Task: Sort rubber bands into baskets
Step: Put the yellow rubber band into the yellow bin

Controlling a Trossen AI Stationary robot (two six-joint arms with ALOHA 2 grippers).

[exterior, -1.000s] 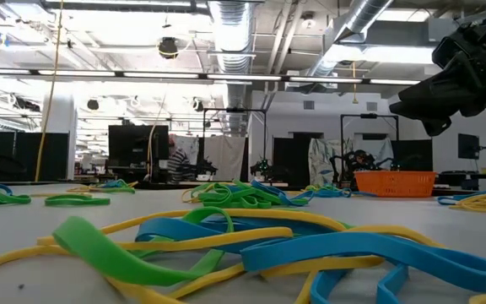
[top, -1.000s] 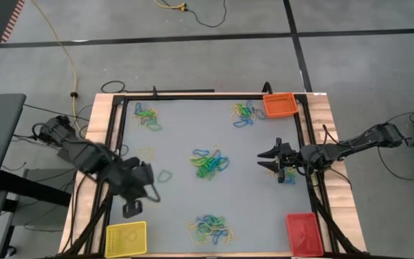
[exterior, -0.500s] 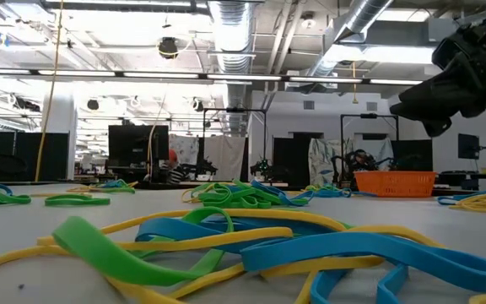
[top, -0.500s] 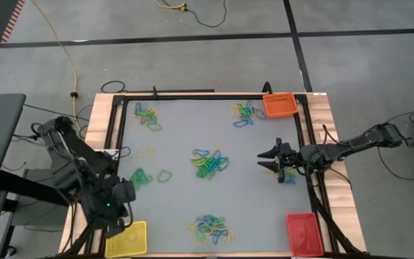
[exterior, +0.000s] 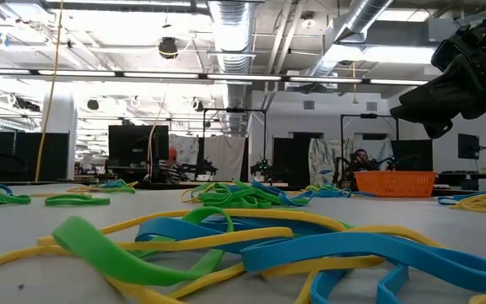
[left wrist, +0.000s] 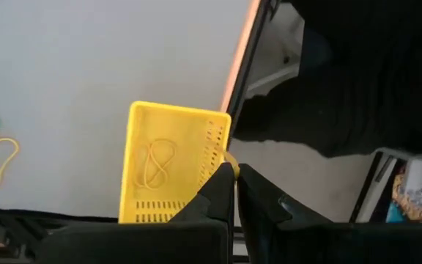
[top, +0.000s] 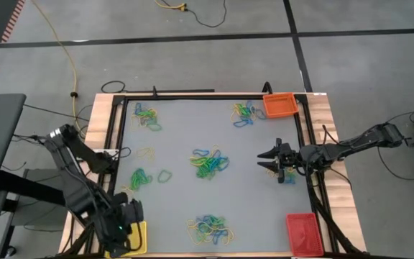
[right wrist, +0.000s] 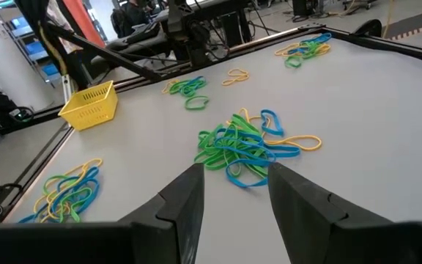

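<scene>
My left gripper (top: 126,227) hovers over the yellow basket (top: 136,242) at the table's near left corner, pointing steeply down. In the left wrist view its fingers (left wrist: 233,176) are shut on a short piece of yellow rubber band. One yellow band (left wrist: 156,163) lies inside the yellow basket (left wrist: 141,125). My right gripper (top: 267,160) waits open and level over the table's right side, facing the middle heap of rubber bands (right wrist: 240,147). The orange basket (top: 279,105) stands at the far right corner, the red basket (top: 302,232) at the near right corner. My left gripper pinches a yellow rubber band between its two fingertips, coming from above. Only a short strand (left wrist: 226,157) shows beside the tips, over the basket's rim. The rest of the band is hidden by the fingers.
Heaps of yellow, green and blue bands lie at the far left (top: 146,116), far right (top: 243,114), middle (top: 209,162) and near edge (top: 208,228). A few green and yellow ones (top: 141,177) lie at the left. A black frame (top: 192,96) borders the mat.
My left gripper has swung from beside the green bands at the left toward the table's near left corner and sunk a little. It now hangs over the yellow basket, still shut.
</scene>
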